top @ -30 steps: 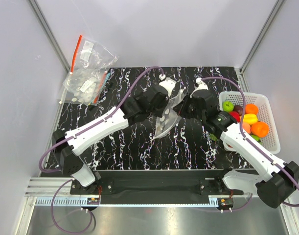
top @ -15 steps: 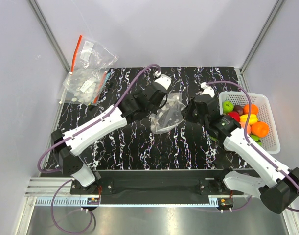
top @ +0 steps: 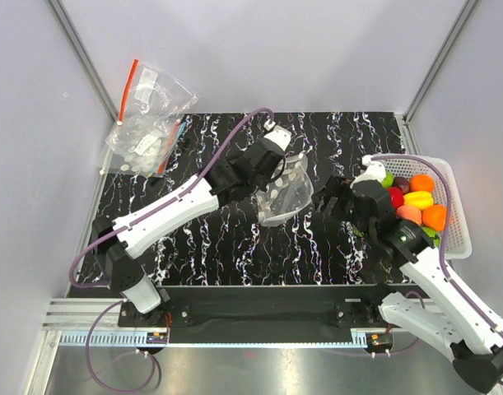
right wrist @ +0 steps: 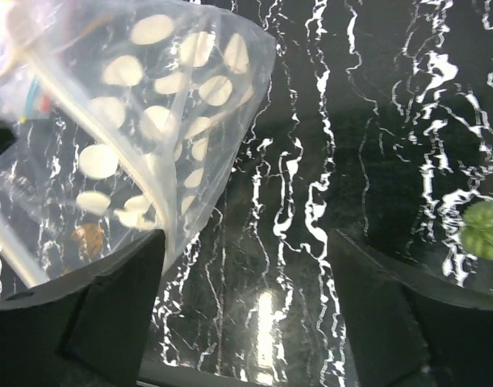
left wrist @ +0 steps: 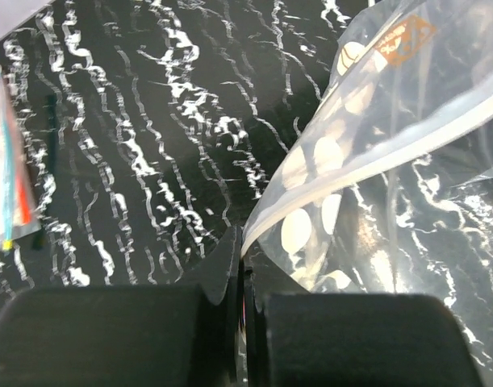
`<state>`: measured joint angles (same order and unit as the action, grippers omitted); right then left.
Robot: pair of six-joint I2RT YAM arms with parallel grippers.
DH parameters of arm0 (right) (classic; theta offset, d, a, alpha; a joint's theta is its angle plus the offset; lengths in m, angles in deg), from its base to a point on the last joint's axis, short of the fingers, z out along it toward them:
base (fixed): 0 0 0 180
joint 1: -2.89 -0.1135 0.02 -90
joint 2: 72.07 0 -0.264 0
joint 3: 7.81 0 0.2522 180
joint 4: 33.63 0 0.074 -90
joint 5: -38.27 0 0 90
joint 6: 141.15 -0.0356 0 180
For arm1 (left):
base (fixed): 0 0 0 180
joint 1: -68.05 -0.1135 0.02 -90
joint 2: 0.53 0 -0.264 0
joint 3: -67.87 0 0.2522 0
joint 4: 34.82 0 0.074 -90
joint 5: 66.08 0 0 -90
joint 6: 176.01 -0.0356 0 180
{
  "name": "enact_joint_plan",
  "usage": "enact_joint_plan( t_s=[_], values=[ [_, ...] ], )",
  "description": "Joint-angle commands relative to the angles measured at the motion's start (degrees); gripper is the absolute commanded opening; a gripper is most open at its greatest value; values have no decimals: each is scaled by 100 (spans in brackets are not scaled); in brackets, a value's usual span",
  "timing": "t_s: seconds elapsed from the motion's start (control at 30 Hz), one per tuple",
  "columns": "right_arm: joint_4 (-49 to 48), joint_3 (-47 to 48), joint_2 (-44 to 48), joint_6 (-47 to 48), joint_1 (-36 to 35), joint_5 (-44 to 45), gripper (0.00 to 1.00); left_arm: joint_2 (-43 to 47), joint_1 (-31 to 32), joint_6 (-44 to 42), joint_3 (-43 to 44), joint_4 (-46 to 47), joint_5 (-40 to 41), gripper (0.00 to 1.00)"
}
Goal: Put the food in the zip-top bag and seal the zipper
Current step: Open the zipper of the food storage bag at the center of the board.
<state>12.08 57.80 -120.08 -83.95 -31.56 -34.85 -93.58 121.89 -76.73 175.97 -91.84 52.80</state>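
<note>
Pinching zip-top bag point(left wrist: 375, 145), left gripper point(left wrist: 242, 251), orange logo point(left wrist: 403, 40) illegible

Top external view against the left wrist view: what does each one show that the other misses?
Only the top external view shows the white basket of toy fruits and the right claw, open, beside the dotted zip-top bag. Only the left wrist view shows up close how the left claw is pinched shut on the bag's edge, plus a small orange print on the plastic. Both show that bag and the black marbled mat.
</note>
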Motion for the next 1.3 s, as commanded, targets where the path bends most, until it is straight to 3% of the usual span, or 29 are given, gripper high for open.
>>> enact_joint_plan(
  t_s=[0.0,0.17,0.33,0.5,0.57,0.7,0.8,0.9,1.27],
  values=[
    [85,-114,528,115,-17,167,93,-177,-23,-84,57,442,-339,0],
    [-39,-123,924,63,-8,-37,100,-362,-14,-137,189,477,-489,0],
    [426,-115,1057,-332,-8,1210,100,-354,-23,-312,330,337,-226,0],
    [1621,657,135,-771,158,2318,100,-319,-23,-409,602,82,223,0],
    [1570,764,-41,-589,666,2127,100,-327,-14,-462,707,-41,319,0],
    [1165,695,-138,-150,2283,680,100,-388,-6,-497,857,-235,583,0],
    [963,598,-375,1,3169,177,100,-433,12,-497,849,-253,575,0],
    [718,458,-683,-16,3750,-79,100,-503,56,-480,814,-191,417,0],
    [-232,378,-1903,106,4640,-378,100,-670,153,-313,497,222,-198,0]
  ],
)
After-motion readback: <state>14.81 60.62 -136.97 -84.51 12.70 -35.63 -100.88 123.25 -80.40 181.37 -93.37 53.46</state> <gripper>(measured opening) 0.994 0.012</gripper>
